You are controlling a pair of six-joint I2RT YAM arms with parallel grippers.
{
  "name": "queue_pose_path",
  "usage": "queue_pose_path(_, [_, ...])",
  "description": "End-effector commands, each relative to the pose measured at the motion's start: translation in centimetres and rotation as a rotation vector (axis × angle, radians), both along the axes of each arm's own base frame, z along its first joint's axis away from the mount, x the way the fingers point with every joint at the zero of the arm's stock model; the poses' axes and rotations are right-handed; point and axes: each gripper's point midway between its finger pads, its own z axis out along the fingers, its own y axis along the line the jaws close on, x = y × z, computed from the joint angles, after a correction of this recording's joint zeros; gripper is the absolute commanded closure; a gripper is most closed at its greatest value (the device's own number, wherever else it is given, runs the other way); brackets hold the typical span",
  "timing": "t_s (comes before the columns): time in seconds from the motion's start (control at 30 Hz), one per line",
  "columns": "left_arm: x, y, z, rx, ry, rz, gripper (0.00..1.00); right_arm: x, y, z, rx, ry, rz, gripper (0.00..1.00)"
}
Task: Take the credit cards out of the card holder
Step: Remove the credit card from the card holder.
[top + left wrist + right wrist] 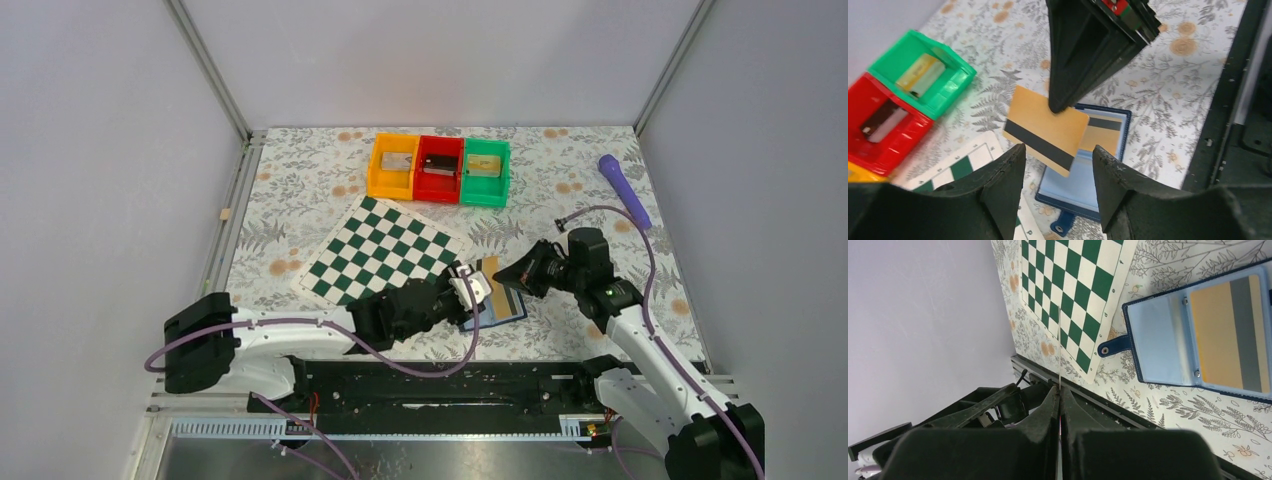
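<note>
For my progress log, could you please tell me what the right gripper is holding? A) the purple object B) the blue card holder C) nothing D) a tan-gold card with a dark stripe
D: the right gripper is shut on a tan-gold card with a dark stripe, out of the open card holder, where a second card sits.

Lab test booth: plain white walls (100, 150), aluminium frame posts (208, 68).

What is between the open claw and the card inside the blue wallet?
The gold credit card pinched by the right gripper hangs above the card holder, in front of the open left gripper, partly hiding the pocketed card. Nothing else blocks it.
</note>
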Motion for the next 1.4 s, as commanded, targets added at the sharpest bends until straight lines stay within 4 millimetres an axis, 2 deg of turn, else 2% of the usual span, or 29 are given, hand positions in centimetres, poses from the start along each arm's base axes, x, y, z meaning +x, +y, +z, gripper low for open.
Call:
queue_pose_path(0.0, [1.1, -0.8, 2.2, -0.009, -0.168, 0.059, 0.49, -0.1, 0.5, 1.0, 0.078, -0.016, -0.002, 1.00])
queue_pose_path(0.27, [-1.0, -2.8, -0.1, 0.090, -0.270, -0.004, 0.49, 0.1, 0.3, 0.2, 0.105, 0.001, -0.056, 1.00])
queue_pose_path(0.5, [1.0, -2.2, -0.3, 0.120, -0.311, 0.136, 0.51, -0.1, 0.5, 0.4, 0.124, 0.001, -0.042, 1.00])
queue_pose_path(0.63, [1.0, -2.3, -0.1, 0.115, -0.316, 0.139, 0.54, -0.3, 0.6, 0.5, 0.142, 0.000, -0.042, 1.00])
queue_pose_path(0.7, [1.1, -2.2, -0.2, 0.114, -0.323, 0.151, 0.60, -0.3, 0.6, 0.7, 0.152, -0.001, -0.045, 1.00])
queue_pose_path(0.9, [1.0, -1.7, 0.3, 0.092, -0.318, 0.166, 0.97, -0.1, 0.6, 0.8, 0.138, -0.014, -0.035, 0.99])
queue_pose_path(0.93, [0.9, -1.6, 0.5, 0.078, -0.304, 0.166, 1.00, -0.1, 0.6, 0.8, 0.134, -0.020, -0.030, 0.94])
queue_pose_path(1.03, [0.7, -1.2, 0.9, 0.043, -0.250, 0.169, 1.00, 0.1, 0.6, 1.6, 0.109, -0.086, -0.002, 0.77])
queue_pose_path(1.17, [0.4, -0.2, 1.1, -0.013, -0.107, 0.156, 1.00, 0.1, 0.3, 3.5, 0.062, -0.226, 0.040, 0.56])
queue_pose_path(1.27, [0.4, 1.1, 1.7, -0.089, 0.048, 0.142, 1.00, 0.0, -0.3, 5.1, 0.011, -0.337, 0.053, 0.48])
queue_pose_path(1.37, [0.8, 2.6, 2.8, -0.195, 0.213, 0.131, 1.00, -0.4, -0.6, 6.7, -0.023, -0.465, 0.084, 0.46])
